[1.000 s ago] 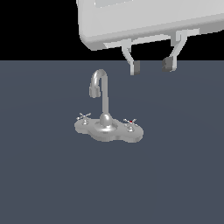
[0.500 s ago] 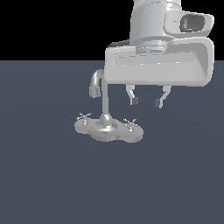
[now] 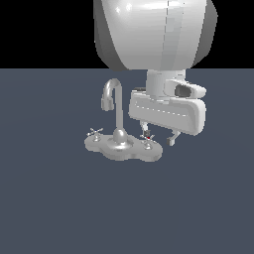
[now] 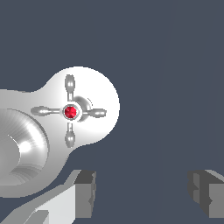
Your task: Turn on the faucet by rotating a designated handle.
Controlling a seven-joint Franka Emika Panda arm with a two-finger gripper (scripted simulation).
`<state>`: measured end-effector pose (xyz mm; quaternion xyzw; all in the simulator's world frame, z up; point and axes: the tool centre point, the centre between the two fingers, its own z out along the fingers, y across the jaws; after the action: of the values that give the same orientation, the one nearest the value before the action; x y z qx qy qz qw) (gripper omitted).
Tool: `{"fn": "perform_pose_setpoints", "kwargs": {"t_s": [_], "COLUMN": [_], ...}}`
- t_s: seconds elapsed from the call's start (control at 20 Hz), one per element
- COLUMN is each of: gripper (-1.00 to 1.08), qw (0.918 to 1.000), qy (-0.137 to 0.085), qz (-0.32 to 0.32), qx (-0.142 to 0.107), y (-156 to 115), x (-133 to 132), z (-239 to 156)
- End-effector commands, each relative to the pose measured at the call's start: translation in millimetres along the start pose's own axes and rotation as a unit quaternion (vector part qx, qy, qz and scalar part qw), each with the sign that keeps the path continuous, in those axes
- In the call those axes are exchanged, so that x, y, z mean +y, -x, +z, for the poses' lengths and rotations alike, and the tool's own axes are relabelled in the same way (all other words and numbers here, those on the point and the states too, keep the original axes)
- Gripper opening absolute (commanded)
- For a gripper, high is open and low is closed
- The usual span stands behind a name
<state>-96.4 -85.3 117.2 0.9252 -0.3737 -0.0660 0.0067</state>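
Observation:
The silver faucet (image 3: pixel 119 141) stands on the dark surface, its gooseneck spout (image 3: pixel 112 97) curving toward the exterior view's left. The designated handle (image 3: pixel 147 137), a small cross with a red centre, sits on the base's lobe at the exterior view's right. It also shows in the wrist view (image 4: pixel 70 112). The plain silver cross handle (image 3: pixel 94 132) is on the opposite lobe. My gripper (image 3: pixel 158 135) is open and empty, down at handle height. One finger (image 3: pixel 144 129) is right by the red-marked handle; the other finger (image 3: pixel 171 139) is beyond it. In the wrist view the gripper (image 4: pixel 144 192) is beside the handle, not around it.
The faucet's rounded centre knob (image 4: pixel 17 148) fills one side of the wrist view. The arm's large white body (image 3: pixel 154 34) hangs over the faucet and hides the space behind it. The dark grey surface (image 3: pixel 59 208) spreads all around.
The arm has come down and farther from the camera. The open gripper dropped from well above the faucet to the level of the red-marked handle.

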Motion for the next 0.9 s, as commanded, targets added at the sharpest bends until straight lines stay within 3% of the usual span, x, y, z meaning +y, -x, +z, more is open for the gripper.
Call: {"fn": "perform_pose_setpoints", "kwargs": {"t_s": [0.0, 0.05, 0.1, 0.15, 0.2, 0.25, 0.3, 0.35, 0.4, 0.45, 0.5, 0.55, 0.6, 0.65, 0.7, 0.75, 0.8, 0.85], "gripper": [0.91, 0.21, 0.21, 0.40, 0.40, -0.79, -0.79, 0.46, -0.68, -0.68, 0.10, 0.29, 0.18, 0.18, 0.51, 0.76, 0.76, -0.60], "qw": [0.9989, 0.9990, 0.9988, 0.9987, 0.9986, 0.9971, 0.9971, 0.9941, 0.9953, 0.9953, 0.9924, 0.9923, 0.9899, 0.9861, 0.9828, 0.9740, 0.9659, 0.9756], "qy": [-0.008, 0.037, 0.044, 0.023, 0.021, 0.037, 0.037, 0.022, 0.032, 0.032, 0.032, 0.033, 0.045, 0.054, 0.049, 0.053, 0.055, 0.055], "qz": [0.042, 0.021, 0.018, -0.014, -0.017, -0.061, -0.061, -0.085, -0.040, -0.038, -0.057, -0.011, -0.060, -0.100, -0.126, -0.174, -0.210, -0.161], "qx": [0.020, 0.011, 0.010, 0.042, 0.046, 0.028, 0.028, 0.063, 0.082, 0.083, 0.104, 0.119, 0.120, 0.121, 0.125, 0.135, 0.141, 0.139], "y": [-32, -7, -6, -37, -34, -19, -18, -55, -98, -99, -117, -122, -147, -129, -124, -118, -95, -134], "x": [9, 30, 26, -6, -7, -3, -4, -14, 31, 33, 39, 36, 78, 43, 23, -5, -40, 20], "z": [4, 36, 41, 27, 23, 53, 53, 36, 32, 31, 25, 22, 27, 35, 35, 34, 32, 30]}}
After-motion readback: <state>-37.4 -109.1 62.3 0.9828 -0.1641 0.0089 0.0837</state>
